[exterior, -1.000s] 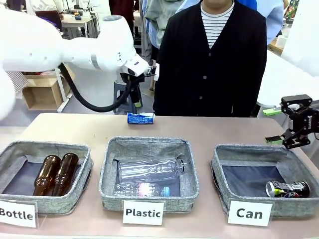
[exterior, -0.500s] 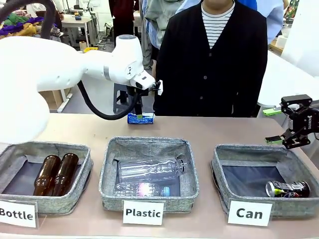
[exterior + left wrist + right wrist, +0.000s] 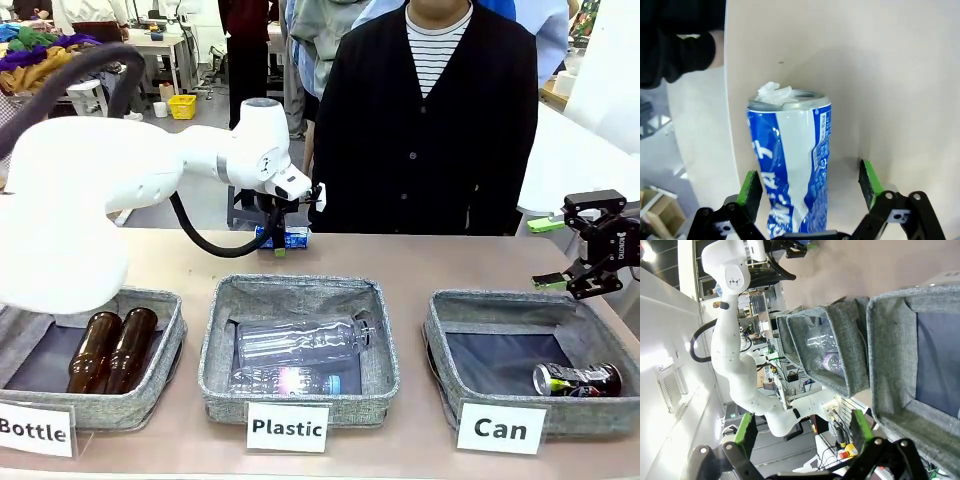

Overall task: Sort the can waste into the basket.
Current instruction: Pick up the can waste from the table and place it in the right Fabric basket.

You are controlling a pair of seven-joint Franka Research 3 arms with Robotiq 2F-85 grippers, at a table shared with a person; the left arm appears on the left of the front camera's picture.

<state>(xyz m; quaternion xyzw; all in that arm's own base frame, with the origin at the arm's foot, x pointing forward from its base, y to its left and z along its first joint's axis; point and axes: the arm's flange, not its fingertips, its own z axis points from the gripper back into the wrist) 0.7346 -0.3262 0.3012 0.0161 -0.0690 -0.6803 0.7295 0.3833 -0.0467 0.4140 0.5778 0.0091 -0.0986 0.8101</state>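
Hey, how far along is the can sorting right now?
About halfway. Done: the dark dented can with silver ends lies inside the grey woven basket signed "Can". In hand: the left pincer is open, its green pads on either side of the blue and white dented can at the table's far edge, not yet closed. Left: grip that can and move it into the basket. The right pincer hangs open, empty.
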